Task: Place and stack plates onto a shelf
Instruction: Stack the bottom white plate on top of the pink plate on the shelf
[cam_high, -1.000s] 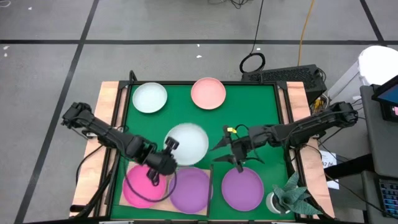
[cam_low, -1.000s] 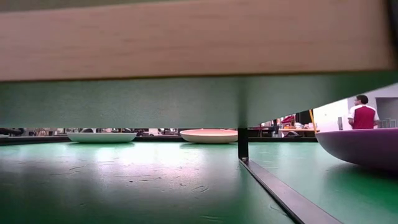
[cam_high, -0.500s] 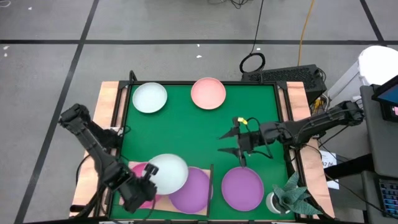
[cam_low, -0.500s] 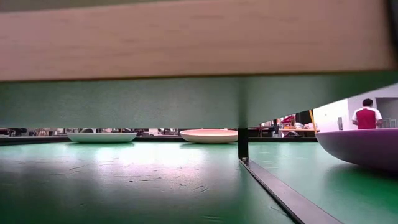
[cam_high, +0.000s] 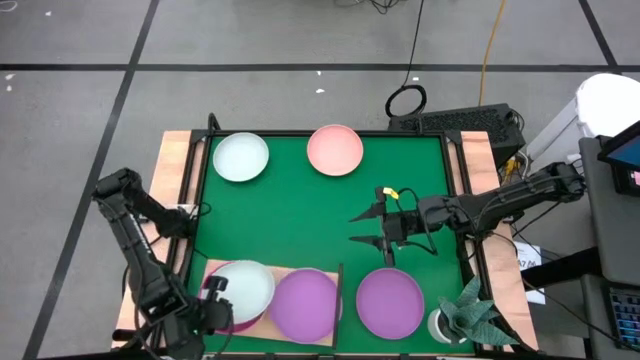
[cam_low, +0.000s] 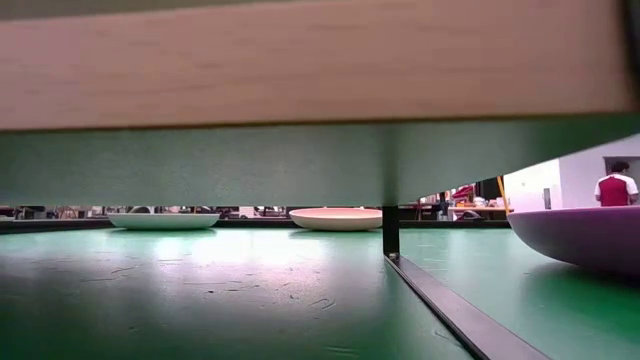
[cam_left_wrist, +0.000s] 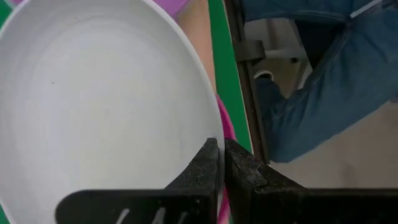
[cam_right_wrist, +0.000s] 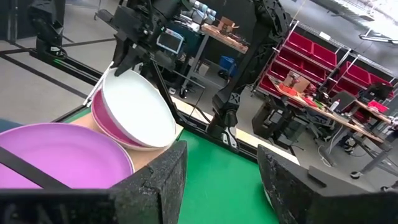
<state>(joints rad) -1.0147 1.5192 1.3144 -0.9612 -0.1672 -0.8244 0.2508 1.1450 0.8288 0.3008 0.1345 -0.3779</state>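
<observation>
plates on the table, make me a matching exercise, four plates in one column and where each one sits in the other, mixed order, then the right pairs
Column one:
1. white plate
2. salmon pink plate
3. pale mint plate
4. purple plate off the board

Column two:
A. far side of the green mat, toward the left arm's side
B. near edge of the mat, beside the shelf, below the open right gripper
C. held at its rim by the left gripper, over the magenta plate on the shelf
D. far edge of the mat, near the middle

Pairs: 1-C, 2-D, 3-A, 4-B
</observation>
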